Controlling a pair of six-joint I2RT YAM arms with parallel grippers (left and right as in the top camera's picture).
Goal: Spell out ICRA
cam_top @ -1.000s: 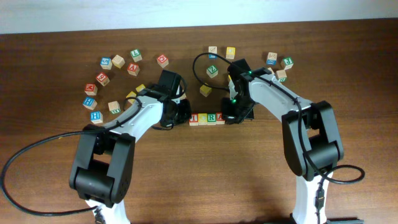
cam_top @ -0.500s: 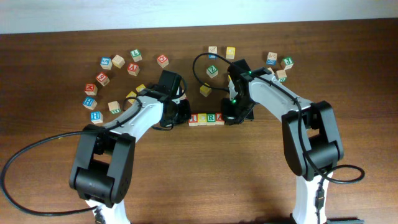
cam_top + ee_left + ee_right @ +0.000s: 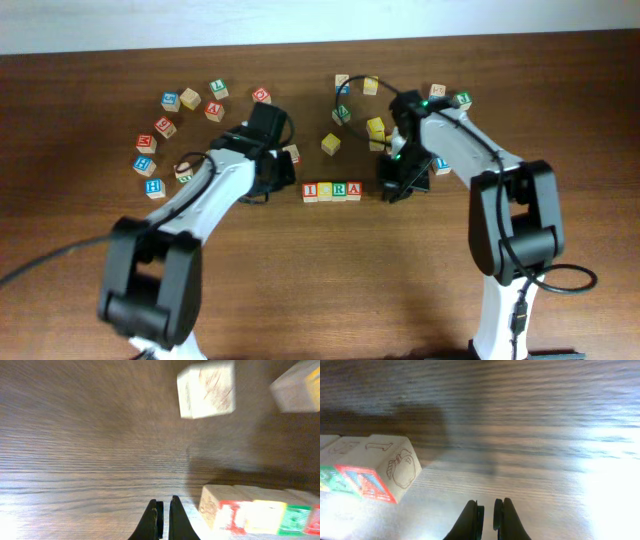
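Four small pale-wood letter cubes (image 3: 332,190) sat touching, reading ICRA — job done, I judged — my left claw (image 3: 163,507) and right claw (image 3: 488,507) clenched empty alongside.

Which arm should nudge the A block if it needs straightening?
Right. The A block is the end one nearest the right gripper; the left gripper sits beyond the I block.

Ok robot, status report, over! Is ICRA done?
Left gripper shut, empty. Right gripper shut, empty. ICRA cubes in one row, touching, between the grippers. Spare cubes stand apart from it.
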